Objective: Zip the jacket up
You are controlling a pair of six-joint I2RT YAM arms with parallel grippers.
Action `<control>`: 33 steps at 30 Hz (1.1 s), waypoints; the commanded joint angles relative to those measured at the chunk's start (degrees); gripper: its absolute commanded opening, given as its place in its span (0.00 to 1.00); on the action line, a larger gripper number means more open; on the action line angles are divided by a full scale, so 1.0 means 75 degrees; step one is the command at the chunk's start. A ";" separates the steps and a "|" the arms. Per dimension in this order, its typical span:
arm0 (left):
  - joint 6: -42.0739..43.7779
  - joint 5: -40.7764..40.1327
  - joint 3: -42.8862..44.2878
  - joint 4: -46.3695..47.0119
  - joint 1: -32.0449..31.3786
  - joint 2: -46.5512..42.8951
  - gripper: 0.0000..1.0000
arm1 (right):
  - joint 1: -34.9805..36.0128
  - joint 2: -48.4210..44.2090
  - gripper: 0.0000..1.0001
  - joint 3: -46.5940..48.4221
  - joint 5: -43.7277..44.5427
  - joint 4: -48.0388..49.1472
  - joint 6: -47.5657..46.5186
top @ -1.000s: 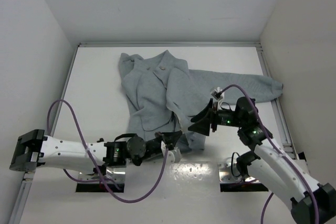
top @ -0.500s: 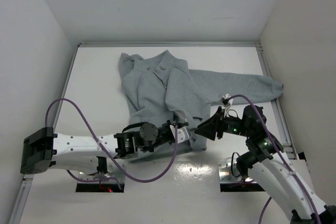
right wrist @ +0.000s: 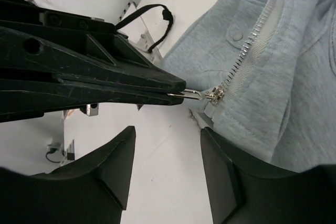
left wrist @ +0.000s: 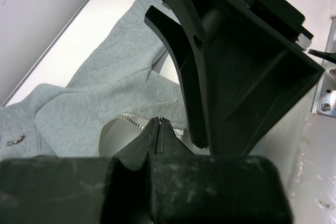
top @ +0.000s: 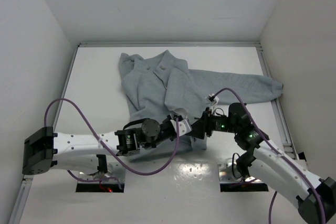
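Over the last half second my left arm has barely shifted. A second ago my left pincer [top: 179,124] lay lower, closer to the near edge, and it has since come up to the hem of the jacket [top: 157,85]. My right pincer [top: 200,128] has slid leftward toward it, so the two now sit just beside each other. The jacket has kept its place.

My left arm lies low and long, running from its base by the near left corner across toward the middle of the worktop [top: 94,93]. Its pincer is clenched on the zipper pull [right wrist: 195,94], a thin metal tab nipped between the fingertips. The slider [right wrist: 215,95] sits just past the tab, at the hem end of the zipper teeth [right wrist: 252,40].

The jacket is spread over the middle of the worktop, reaching toward the far edge. One sleeve stretches out toward the right edge, and the hem faces the near edge, where both pincers meet.

My right arm rises from the near right corner with its elbow bent and its wrist pointing left at the hem. Its pincer is half open and grasps nothing, the two fingers hanging over bare worktop just beside the hem and the slider.
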 commanded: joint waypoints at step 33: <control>-0.0445 -0.0385 0.0511 0.0509 0.0061 0.0033 0.00 | 0.0797 0.1445 0.36 -0.0099 0.2894 0.2366 0.2083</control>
